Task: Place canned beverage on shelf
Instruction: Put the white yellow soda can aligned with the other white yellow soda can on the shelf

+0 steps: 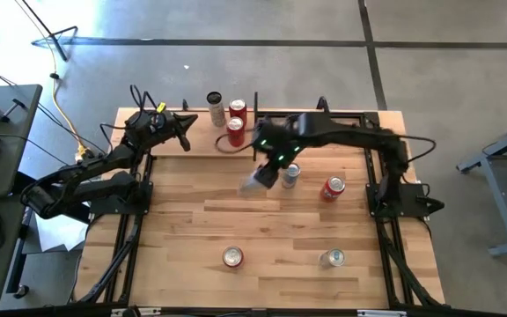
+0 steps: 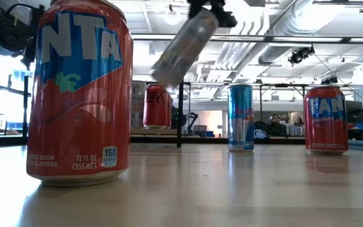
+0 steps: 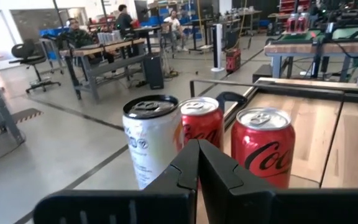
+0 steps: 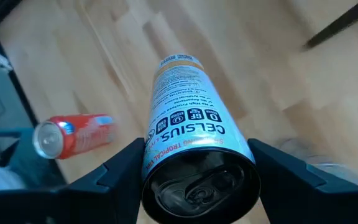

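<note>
My right gripper point(image 1: 268, 169) is shut on a white Celsius can point(image 4: 188, 118), held in the air over the middle of the table, on the near side of the shelf. The shelf point(image 2: 162, 130) is a pale board with a black rod upright point(image 2: 180, 113) at the table's far edge. It carries a white can point(image 3: 151, 146) and two red Coca-Cola cans point(image 3: 263, 146), which stand upright. My left gripper point(image 3: 197, 162) is shut and empty at the far left, just before those cans. My right gripper pinches the Celsius can's round wall just below its lid end point(image 4: 166, 155) between its two fingers point(image 4: 126, 171), one on each side. The fingers come from above. The can is lifted clear and hangs slanting below the gripper, its bottom end point(image 2: 162, 72) lowest.
Loose cans stand on the slatted tabletop: a slim blue one point(image 1: 290, 174) and a red Fanta point(image 1: 333, 187) under the right arm, another red Fanta point(image 1: 232, 257) and a silver-topped one point(image 1: 332, 258) near the front edge. Black frame rails run along both table sides.
</note>
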You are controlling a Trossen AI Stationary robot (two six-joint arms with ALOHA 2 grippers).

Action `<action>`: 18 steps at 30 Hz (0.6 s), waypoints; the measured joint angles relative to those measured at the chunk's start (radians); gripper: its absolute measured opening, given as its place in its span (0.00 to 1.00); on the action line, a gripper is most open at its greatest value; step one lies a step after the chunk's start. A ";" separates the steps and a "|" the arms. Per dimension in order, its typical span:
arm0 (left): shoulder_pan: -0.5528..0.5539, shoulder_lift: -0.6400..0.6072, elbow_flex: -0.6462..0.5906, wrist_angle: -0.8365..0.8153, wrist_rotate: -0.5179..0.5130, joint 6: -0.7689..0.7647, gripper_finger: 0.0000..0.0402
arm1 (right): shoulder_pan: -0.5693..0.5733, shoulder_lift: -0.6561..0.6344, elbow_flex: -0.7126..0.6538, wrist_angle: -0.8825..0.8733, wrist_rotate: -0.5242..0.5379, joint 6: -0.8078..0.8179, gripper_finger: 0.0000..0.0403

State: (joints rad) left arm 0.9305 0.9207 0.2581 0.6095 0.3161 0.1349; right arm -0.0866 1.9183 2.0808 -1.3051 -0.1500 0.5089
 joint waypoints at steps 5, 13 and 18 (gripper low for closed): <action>-0.017 0.000 0.000 0.016 0.000 0.007 0.00 | 0.011 0.078 -0.001 0.036 -0.019 0.059 0.59; -0.031 0.000 0.000 0.016 -0.001 0.019 0.00 | 0.008 0.139 0.000 0.006 0.069 0.096 0.59; -0.031 0.001 0.000 0.017 -0.001 0.019 0.00 | 0.008 0.160 0.000 -0.027 0.106 0.110 0.59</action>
State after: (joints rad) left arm 0.8997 0.9218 0.2581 0.6261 0.3153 0.1536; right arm -0.0784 2.0782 2.0804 -1.3323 -0.0438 0.6191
